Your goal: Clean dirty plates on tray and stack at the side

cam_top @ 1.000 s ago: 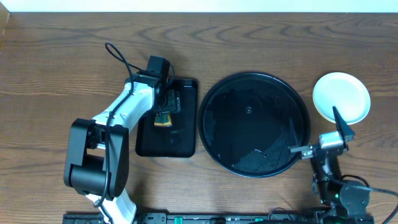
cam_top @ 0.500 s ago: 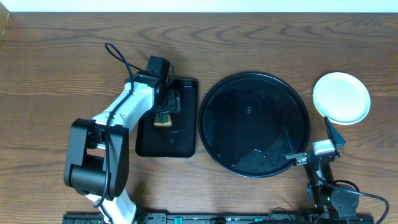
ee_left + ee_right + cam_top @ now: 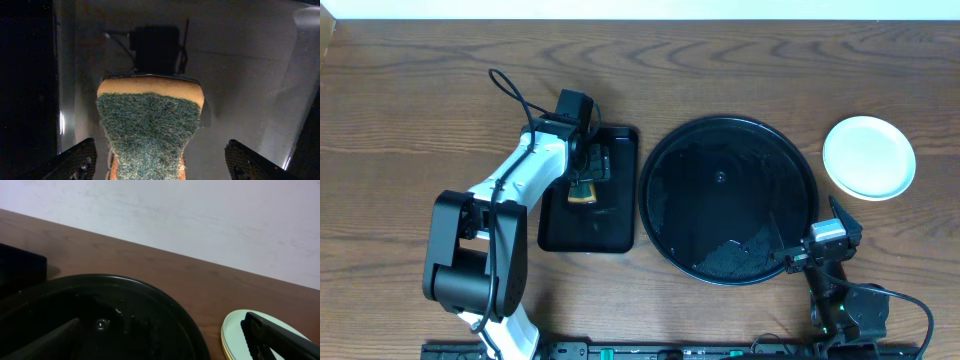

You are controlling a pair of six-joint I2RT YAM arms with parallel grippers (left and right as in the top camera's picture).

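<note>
Wood-grain tabletop (image 3: 410,90): glossy round black tray (image 3: 720,215) right of centre, with stacked pale plates (image 3: 868,157) beside it near the right edge, count unclear. Smaller rectangular tray (image 3: 610,225) holds a green-faced sponge (image 3: 150,115), untouched between the left gripper's (image 3: 160,147) open jaws. Right gripper (image 3: 161,325), jaws spread, overhangs the round tray's near rim.

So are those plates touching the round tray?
Apart. The overhead view shows a strip of bare table between the plates and the tray.
</note>
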